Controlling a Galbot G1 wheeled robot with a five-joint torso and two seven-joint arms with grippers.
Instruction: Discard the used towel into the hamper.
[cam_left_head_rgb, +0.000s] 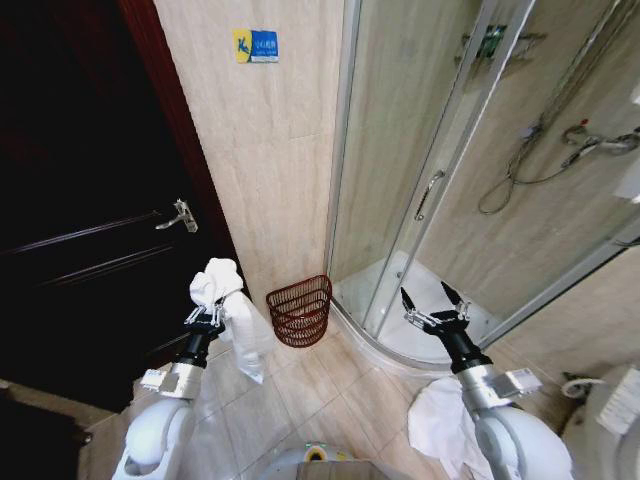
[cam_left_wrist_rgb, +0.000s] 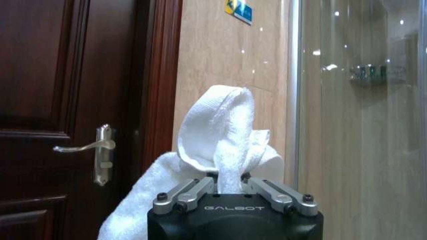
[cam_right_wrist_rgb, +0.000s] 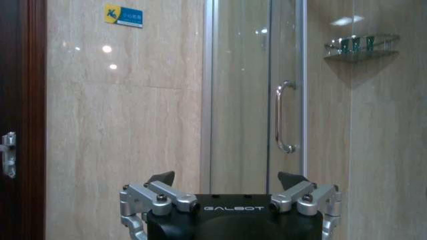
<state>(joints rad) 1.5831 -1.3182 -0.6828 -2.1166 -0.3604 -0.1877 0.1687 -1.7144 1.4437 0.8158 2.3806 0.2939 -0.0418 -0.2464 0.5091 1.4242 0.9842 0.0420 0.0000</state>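
While the left pincer (cam_left_head_rgb: 205, 316) grips it, the white towel (cam_left_head_rgb: 232, 310) hangs crumpled.

**Lighting and picture quality**

Warm indoor light is falling evenly on the beige wall tiles (cam_left_head_rgb: 270, 170). Small ceiling-lamp highlights are glinting off the glass shower door (cam_left_wrist_rgb: 360, 100) and the tiles. The dark wooden door (cam_left_head_rgb: 80, 200) is sinking into near-black. In the head view, straight edges are bowing outward. The white towel (cam_left_wrist_rgb: 220, 145) is showing crisp weave.
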